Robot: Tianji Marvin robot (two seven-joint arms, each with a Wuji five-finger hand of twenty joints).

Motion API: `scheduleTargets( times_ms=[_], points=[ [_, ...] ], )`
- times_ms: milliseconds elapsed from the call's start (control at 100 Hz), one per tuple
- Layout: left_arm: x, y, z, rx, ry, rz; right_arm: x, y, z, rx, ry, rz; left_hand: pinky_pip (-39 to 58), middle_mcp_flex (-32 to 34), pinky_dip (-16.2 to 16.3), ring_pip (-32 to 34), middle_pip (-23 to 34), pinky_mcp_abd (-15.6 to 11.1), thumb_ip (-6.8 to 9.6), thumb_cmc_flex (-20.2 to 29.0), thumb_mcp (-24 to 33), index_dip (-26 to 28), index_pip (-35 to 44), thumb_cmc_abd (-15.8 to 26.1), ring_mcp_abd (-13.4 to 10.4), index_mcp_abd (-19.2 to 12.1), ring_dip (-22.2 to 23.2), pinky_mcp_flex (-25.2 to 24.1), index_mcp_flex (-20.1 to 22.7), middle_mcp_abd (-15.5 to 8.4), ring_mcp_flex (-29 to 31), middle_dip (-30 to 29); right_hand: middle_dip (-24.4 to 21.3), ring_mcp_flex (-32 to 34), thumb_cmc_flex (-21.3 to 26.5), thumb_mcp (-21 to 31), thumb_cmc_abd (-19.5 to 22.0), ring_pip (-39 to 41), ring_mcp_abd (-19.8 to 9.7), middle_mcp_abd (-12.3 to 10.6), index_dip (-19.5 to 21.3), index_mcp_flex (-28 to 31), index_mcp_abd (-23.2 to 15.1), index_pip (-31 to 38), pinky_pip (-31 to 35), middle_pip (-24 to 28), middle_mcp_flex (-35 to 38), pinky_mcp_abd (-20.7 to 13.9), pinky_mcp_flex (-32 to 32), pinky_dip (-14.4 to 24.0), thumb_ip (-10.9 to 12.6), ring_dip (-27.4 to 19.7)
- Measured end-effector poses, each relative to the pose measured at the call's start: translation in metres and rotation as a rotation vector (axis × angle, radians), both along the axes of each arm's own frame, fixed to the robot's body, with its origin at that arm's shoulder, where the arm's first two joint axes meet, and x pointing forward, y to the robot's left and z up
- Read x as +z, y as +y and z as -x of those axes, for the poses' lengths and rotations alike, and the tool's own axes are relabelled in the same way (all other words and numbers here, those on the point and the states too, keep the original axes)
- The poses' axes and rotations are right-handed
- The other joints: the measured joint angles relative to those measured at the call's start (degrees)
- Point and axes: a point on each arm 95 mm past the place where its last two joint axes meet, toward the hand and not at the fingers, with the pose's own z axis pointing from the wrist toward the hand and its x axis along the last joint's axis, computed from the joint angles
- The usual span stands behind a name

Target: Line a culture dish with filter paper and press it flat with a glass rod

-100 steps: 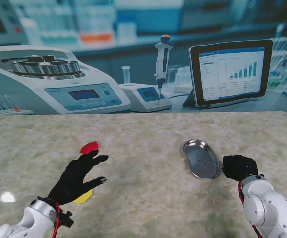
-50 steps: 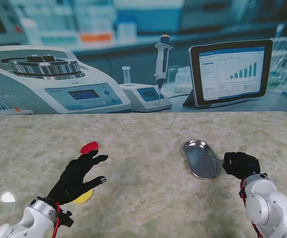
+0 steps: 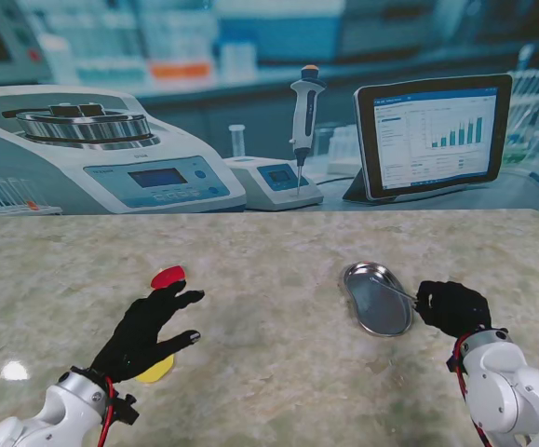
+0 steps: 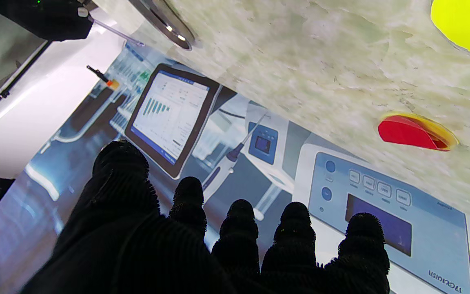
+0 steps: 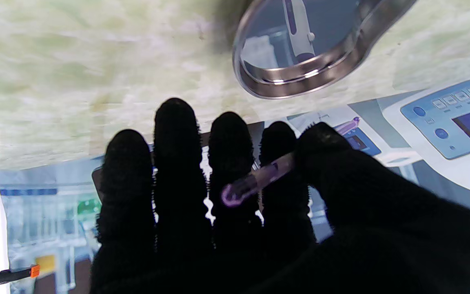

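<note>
Right hand (image 3: 451,307) grasping glass rod (image 3: 400,292) over steel dish (image 3: 377,298); left hand (image 3: 145,331) released, fingers spread above yellow disc (image 3: 156,371).

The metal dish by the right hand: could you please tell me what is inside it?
The metal dish shows only a bare, mirror-like bottom; no paper is visible. The glass rod reaches over its rim from the right hand, covering little.

Pale green marbled table (image 3: 269,372), silver metal dish (image 3: 378,298), red disc (image 3: 168,277), yellow disc (image 3: 156,370), black-gloved robot hand (image 3: 148,331).
</note>
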Motion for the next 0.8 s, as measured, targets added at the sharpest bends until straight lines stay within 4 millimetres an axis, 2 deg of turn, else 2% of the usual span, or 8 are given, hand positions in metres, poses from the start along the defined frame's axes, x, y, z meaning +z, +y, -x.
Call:
scheduleTargets(
  times_ms=[420,800],
  points=[
    [0.002,-0.002,-0.004,-0.007,-0.01,-0.007,0.018,0.022,0.016,0.077,-0.054,-0.131,0.0,0.0,0.0,0.0,0.0,0.0,0.0,0.0,0.0,0.0,0.0,0.0,0.0,0.0,0.0,0.0,0.0,0.0,0.0,0.0,0.0,0.0,0.0,0.1,-0.8,0.0,0.0,0.0,0.1,1.2,0.1,-0.1,0.0,0.0,0.1,0.1,0.4,0.0,0.0,0.1],
    [0.002,-0.003,-0.009,-0.014,-0.004,0.001,0.026,0.052,0.026,0.185,-0.069,-0.218,0.0,0.0,0.0,0.0,0.6,0.0,0.0,0.0,0.0,0.0,0.0,0.0,0.0,0.0,1.2,0.0,0.0,0.0,0.0,1.5,0.6,0.0,0.0,0.1,-0.8,0.0,0.0,0.0,0.1,1.3,0.1,-0.1,0.0,0.0,0.1,0.1,0.4,0.1,0.0,0.7]
  ],
)
